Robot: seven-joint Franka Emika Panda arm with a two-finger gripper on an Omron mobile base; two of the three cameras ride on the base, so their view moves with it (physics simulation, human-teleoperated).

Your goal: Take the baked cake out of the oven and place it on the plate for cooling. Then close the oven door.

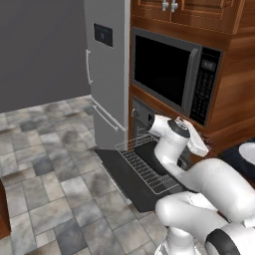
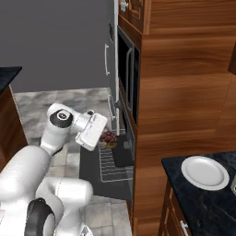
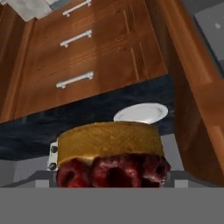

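The baked cake, yellow sponge with dark red berries, hangs just above the pulled-out wire rack in front of the oven. My gripper is shut on it with the jaws set wide. The cake looms close in the hand view. The oven door lies dropped flat and open under the rack. The white plate sits on the dark counter to the right, and the plate shows beyond the cake in the hand view.
A black-windowed microwave sits above the oven, and a grey fridge stands to its left. A wooden cabinet column stands between the oven and the dark counter. Tiled floor lies open to the left.
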